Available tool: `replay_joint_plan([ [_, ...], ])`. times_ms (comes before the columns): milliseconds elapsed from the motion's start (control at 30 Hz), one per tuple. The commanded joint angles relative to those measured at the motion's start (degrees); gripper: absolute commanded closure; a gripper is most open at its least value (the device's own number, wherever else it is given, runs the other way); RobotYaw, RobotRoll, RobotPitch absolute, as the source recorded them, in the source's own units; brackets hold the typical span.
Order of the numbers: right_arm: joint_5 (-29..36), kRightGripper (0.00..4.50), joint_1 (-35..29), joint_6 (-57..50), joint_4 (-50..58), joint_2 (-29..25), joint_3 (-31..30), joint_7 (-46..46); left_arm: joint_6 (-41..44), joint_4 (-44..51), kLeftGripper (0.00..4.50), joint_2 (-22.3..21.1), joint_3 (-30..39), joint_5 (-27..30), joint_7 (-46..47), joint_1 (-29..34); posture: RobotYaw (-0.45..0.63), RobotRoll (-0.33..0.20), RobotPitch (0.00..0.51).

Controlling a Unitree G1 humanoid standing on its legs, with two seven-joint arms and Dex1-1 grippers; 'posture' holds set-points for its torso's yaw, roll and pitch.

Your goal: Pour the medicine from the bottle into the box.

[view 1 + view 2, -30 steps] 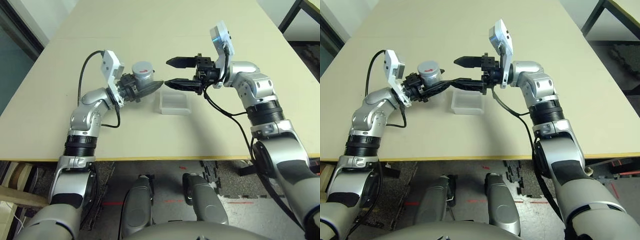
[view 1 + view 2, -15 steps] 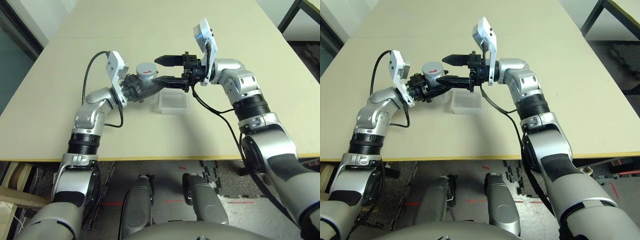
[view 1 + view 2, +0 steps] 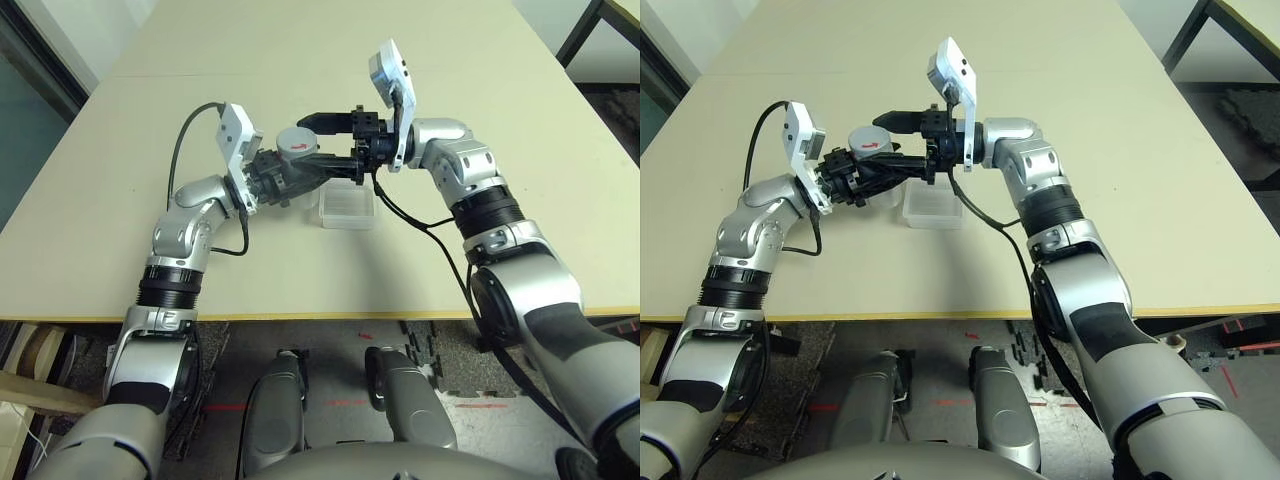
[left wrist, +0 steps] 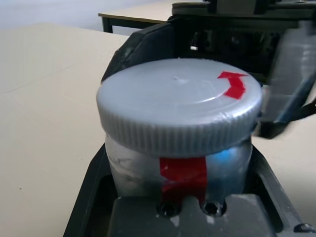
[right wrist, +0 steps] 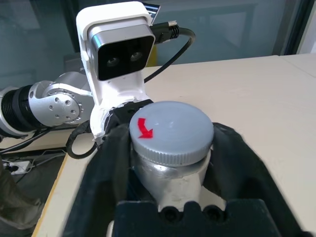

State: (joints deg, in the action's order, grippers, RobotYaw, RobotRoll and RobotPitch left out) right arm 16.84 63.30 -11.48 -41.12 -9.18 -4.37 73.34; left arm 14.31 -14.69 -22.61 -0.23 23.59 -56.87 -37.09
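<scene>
My left gripper (image 3: 306,172) is shut on the bottle (image 4: 178,170), a small silvery cylinder with a red mark, and holds it upright above the table just left of the box (image 3: 346,207). A grey cap (image 3: 297,141) with a red arrow sits on the bottle. From the right, my right gripper (image 3: 303,143) has come in level with the cap, and its black fingers (image 5: 111,163) are closing on the cap's (image 5: 171,129) two sides. The box is a shallow clear tray lying flat on the table. The medicine is hidden.
The beige table (image 3: 420,260) spreads wide on all sides of the box. A dark table leg (image 3: 585,25) stands at the far right. My left wrist's white camera (image 5: 116,47) faces the right wrist.
My right gripper has moved left from above the box to the bottle's cap and is closing on it. The left arm has brought the bottle slightly toward it.
</scene>
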Motion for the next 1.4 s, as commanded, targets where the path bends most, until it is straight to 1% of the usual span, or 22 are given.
replay_joint_plan([
  [33,-0.6,1.93,0.9,1.2,-0.8,0.4,-0.4,0.3,0.0,-0.8,1.86,0.1,-0.7,-0.7,-0.7,-0.1,-0.05,0.0,0.153],
  [233,0.1,1.93,1.6,1.7,-1.7,0.5,0.1,2.0,0.3,-0.4,1.86,0.1,-0.9,-0.6,-1.1,0.0,-0.06,0.0,0.152],
  [300,0.8,1.93,2.0,2.3,-2.1,0.4,0.0,5.3,0.3,-0.5,1.86,0.0,-1.0,-0.5,-1.3,0.1,-0.06,0.0,0.152],
  [400,3.7,1.93,2.7,2.8,-1.7,0.8,0.7,12.8,0.5,-0.3,1.86,0.1,-1.0,-0.5,-1.6,0.2,-0.06,0.0,0.152],
  [533,5.1,1.93,3.8,3.4,-2.1,1.2,1.2,18.1,0.7,0.0,1.86,0.1,-1.1,-0.5,-1.9,0.5,-0.05,0.0,0.154],
  [733,7.1,1.93,5.9,6.0,-4.9,1.4,-0.5,19.2,1.3,1.0,1.86,-0.2,-1.0,-0.2,-2.1,1.2,-0.04,0.0,0.154],
  [833,5.5,1.93,7.6,7.8,-9.2,2.5,1.5,18.0,1.4,1.5,1.86,-0.2,-1.1,-0.1,-2.1,1.6,-0.04,0.0,0.154],
  [900,4.4,1.23,8.6,8.7,-12.4,3.0,2.8,15.4,1.7,1.9,1.86,-0.2,-1.0,0.0,-2.0,1.9,-0.04,0.0,0.155],
  [1033,3.2,0.0,9.7,9.5,-16.5,2.7,4.4,13.7,2.0,2.5,1.86,-0.2,-1.1,0.1,-1.9,2.3,-0.04,0.0,0.155],
  [1267,1.8,0.0,10.3,10.9,-19.5,0.9,5.5,13.5,2.2,2.3,1.86,-0.3,-1.3,0.2,-2.0,2.2,-0.04,0.0,0.153],
  [1400,0.5,0.0,10.0,12.2,-19.6,0.1,5.0,14.1,1.7,1.3,1.86,-0.3,-1.3,-0.1,-2.2,1.4,-0.05,0.0,0.149],
])
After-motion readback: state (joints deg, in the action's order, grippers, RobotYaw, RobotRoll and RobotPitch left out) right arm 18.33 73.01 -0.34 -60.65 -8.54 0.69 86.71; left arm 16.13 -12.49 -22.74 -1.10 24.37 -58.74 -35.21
